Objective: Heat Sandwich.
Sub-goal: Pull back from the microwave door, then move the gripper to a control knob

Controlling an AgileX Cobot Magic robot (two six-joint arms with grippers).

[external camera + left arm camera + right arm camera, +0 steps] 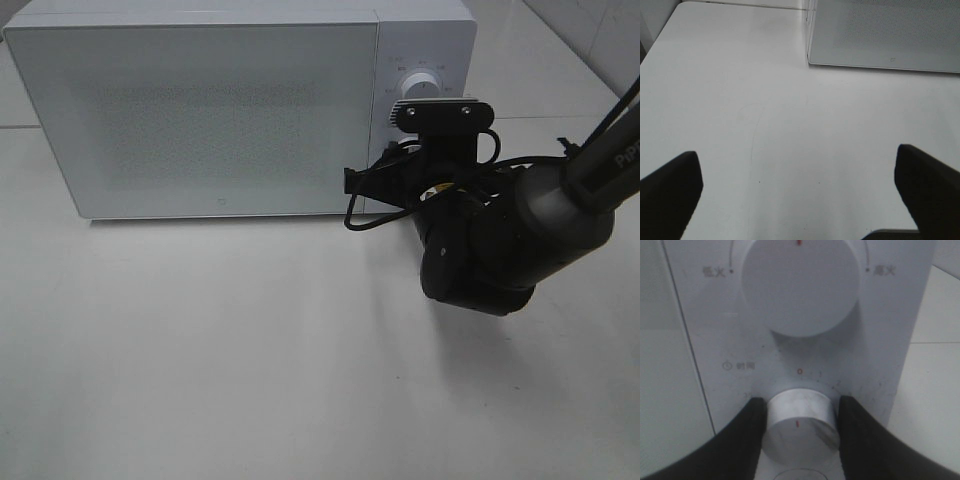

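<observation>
Scene: white microwave (220, 110) on a pale worktop (250, 380), door (190, 110) shut, seen from the high cam.
Right arm: black arm (520, 220) comes in from the right side of the high view, wrist up against the control panel (440, 45) at the door's right.
Right hand: the right hand (801, 400) is closed on the lower dial (800, 427); black fingers (747, 435) press it from both sides.
Lower dial: silver, w/ a red mark on its face in line w/ the orange "0" of the printed scale.
Upper dial: the upper dial (800, 285) is white & larger, on the same panel, clear of the fingers; red mark at its rim.
Cable: black cable (360, 215) loops off the wrist by the microwave's lower front edge.
Left hand: the left hand (796, 152) is spread wide, nothing btwn its fingers, over bare worktop; the microwave's lower front corner lies ahead, well apart.
Sandwich: the sandwich isn't seen in any view; door's dotted window shows nothing inside, so cannot tell where it is.
</observation>
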